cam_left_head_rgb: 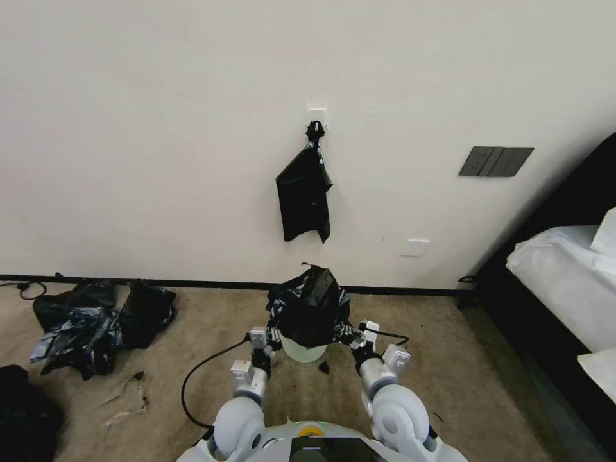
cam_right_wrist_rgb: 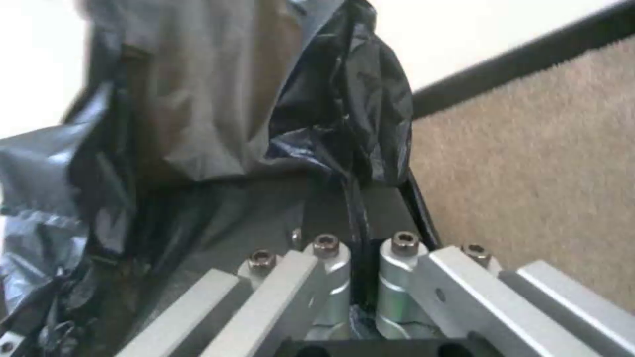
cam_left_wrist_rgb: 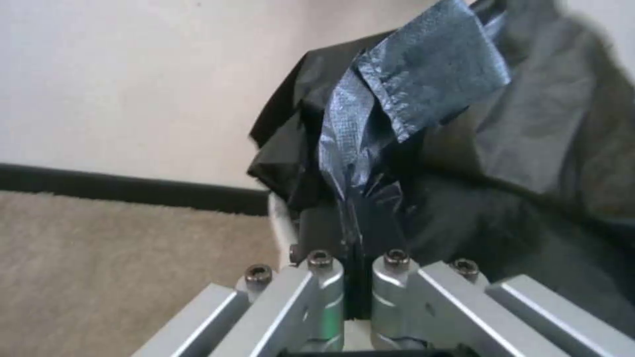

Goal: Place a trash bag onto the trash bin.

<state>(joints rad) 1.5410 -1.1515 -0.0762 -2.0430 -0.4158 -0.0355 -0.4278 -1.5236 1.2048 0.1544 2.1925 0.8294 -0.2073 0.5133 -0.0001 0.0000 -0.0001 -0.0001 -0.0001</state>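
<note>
Trash bag (cam_left_head_rgb: 310,307) pinched in both grippers, prob. over bin (cam_left_head_rgb: 303,351).

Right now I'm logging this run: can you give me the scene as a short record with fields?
trash bag: black film draped over the bin's top
trash bin: cream, on the carpet by the wall
left gripper: shut on the bag's left side
right gripper: shut on the bag's right side
hanging bag bundle: on wall hook above
plastic heap: floor, left

The left gripper (cam_left_wrist_rgb: 357,277) pinches a fold of the black trash bag (cam_left_wrist_rgb: 423,148) between closed jaws, above beige carpet (cam_left_wrist_rgb: 119,267) near a pale wall (cam_left_wrist_rgb: 132,79).
</note>
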